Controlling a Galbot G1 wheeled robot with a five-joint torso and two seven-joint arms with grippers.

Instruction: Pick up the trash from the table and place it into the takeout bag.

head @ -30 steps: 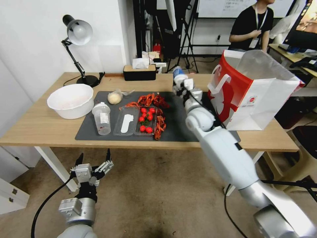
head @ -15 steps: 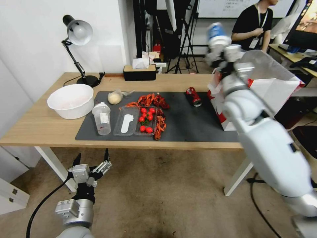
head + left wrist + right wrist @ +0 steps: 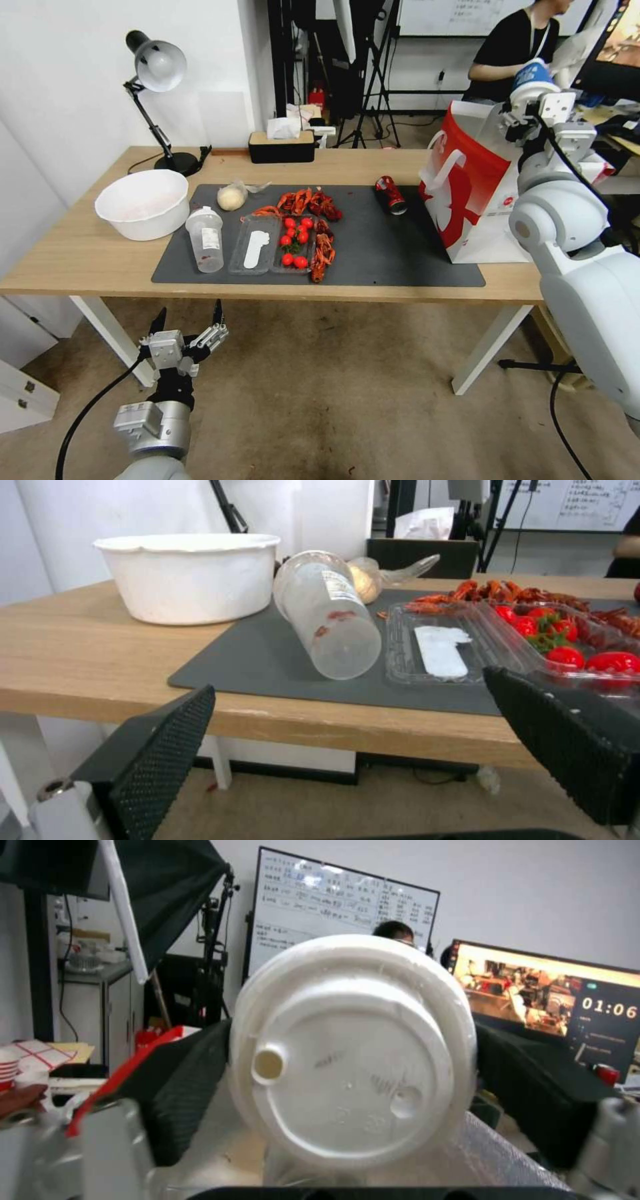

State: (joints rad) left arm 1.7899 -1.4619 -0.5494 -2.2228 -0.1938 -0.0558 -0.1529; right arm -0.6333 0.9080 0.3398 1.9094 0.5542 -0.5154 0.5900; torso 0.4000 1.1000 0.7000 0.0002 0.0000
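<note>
Cup being let go high over the takeout bag.

Right gripper point(image 3: 533, 93) up above the open top of the takeout bag point(image 3: 480, 180), letting go of the white blue-rimmed cup point(image 3: 531, 75) between its black fingers point(image 3: 190, 1085), white lid toward the wrist camera. Bag standing at the right end of the table point(image 3: 87, 253), just beside the dark grey mat point(image 3: 373, 247). On the mat: red can point(image 3: 390, 195) lying on its side near the bag, clear labelled bottle point(image 3: 205, 239) lying on its side, bagged beige bun point(image 3: 232, 196), clear tray with tomatoes point(image 3: 293, 243). White bowl point(image 3: 143, 203) on the wood beside the mat. Left gripper point(image 3: 185, 327) low in front of the table edge, fingers spread wide, holding nothing.
</note>
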